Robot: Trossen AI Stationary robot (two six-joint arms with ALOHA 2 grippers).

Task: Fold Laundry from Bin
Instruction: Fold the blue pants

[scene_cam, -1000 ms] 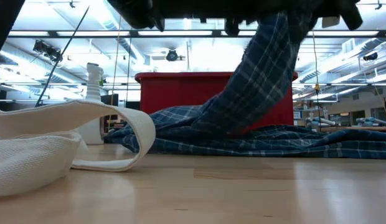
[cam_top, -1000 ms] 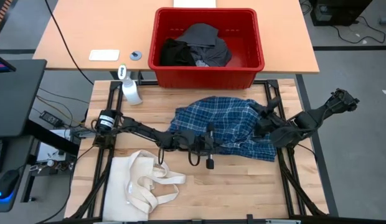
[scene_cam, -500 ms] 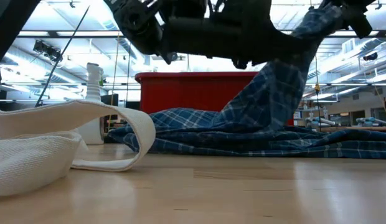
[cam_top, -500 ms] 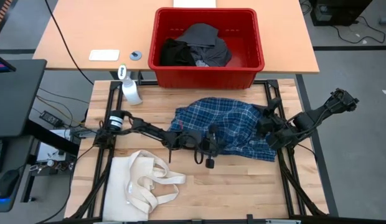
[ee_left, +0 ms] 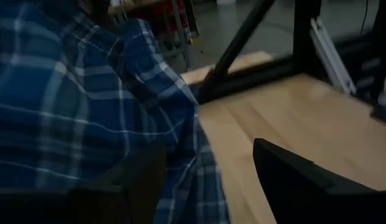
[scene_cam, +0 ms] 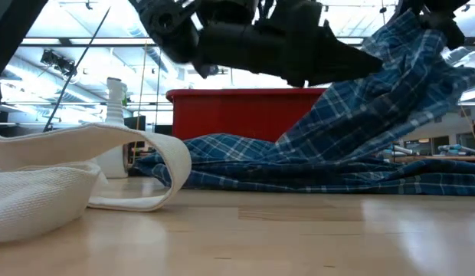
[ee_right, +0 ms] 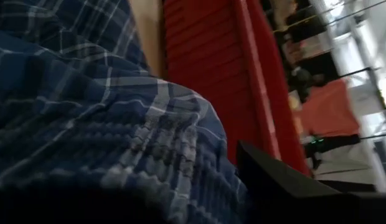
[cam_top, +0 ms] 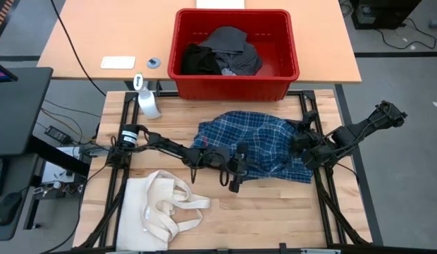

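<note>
1. The blue plaid shirt (cam_top: 257, 144) lies crumpled on the wooden surface (cam_top: 275, 212), near its far edge and toward the right side.
2. It has dark blue, light blue and white checks, with many folds and bumps.
3. My left gripper (cam_top: 236, 169) is at the shirt's near edge. Its fingers (ee_left: 305, 180) are spread, with plaid cloth lying by one of them.
4. My right gripper (cam_top: 297, 147) is at the shirt's right end. That end of the shirt hangs lifted up above the surface. I cannot tell if those fingers are spread or pinching.
5. The red bin (cam_top: 236, 81) stands past the far edge, with black and grey laundry (cam_top: 222, 56) piled inside.
</note>
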